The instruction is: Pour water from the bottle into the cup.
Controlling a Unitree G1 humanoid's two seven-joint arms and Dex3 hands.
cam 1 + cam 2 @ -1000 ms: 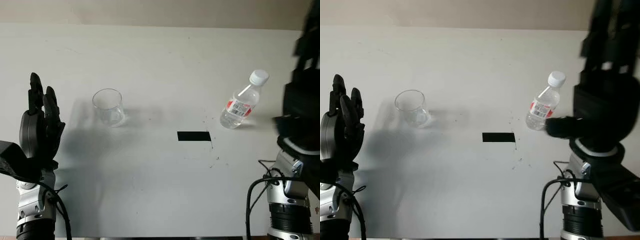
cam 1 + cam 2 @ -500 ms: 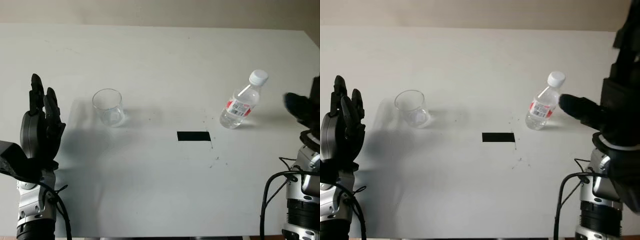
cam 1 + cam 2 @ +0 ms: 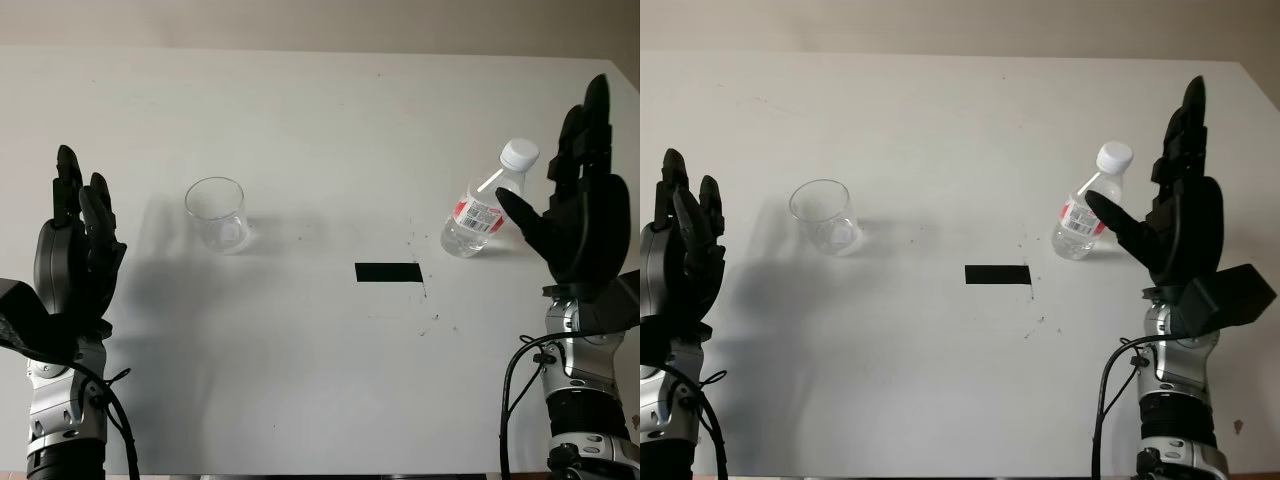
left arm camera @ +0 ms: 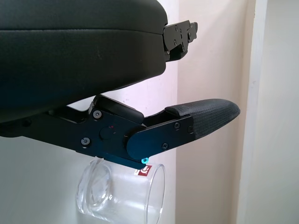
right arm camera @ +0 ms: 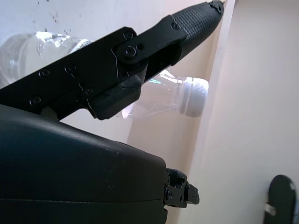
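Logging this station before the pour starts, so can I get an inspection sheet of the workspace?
Surface: white table, a few small dark specks near the middle.
Job's things: clear cup upright, looks empty; capped water bottle standing, white cap on.
Clutter: black tape rectangle between cup and bottle.
Hands: left hand open, raised, apart from the cup; right hand open, raised beside the bottle, not grasping it.
Cables: black cables looped at the right forearm, also at the left forearm.
Surroundings: beige wall behind the table.
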